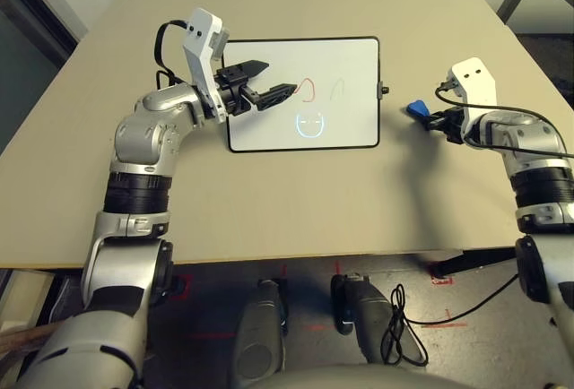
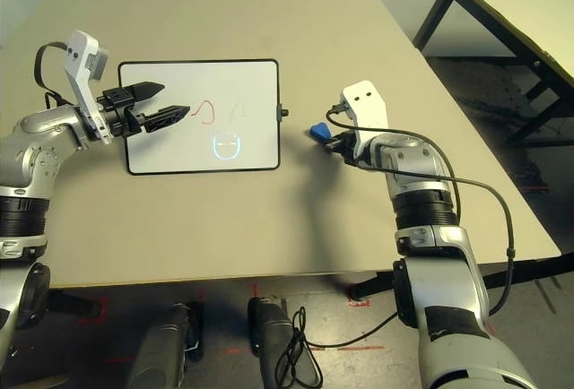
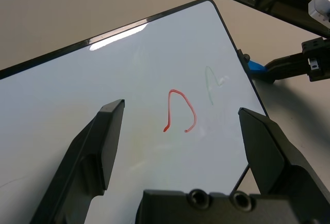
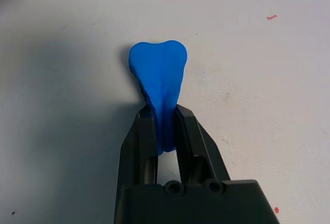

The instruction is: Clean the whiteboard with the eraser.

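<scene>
Spanning beige table (image 1: 296, 219), whiteboard (image 1: 269, 125) with red mark (image 1: 309, 89), dark floor below.

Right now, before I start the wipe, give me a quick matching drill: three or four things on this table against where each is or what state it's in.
Things:
1. eraser
2. left gripper
3. red mark
4. whiteboard

States:
A. open, above the board
B. flat on the table, between the two arms
C. pinched in the right gripper, beside the board's edge
D. drawn on the board, not yet wiped

Pairs: 1-C, 2-A, 3-D, 4-B
</scene>
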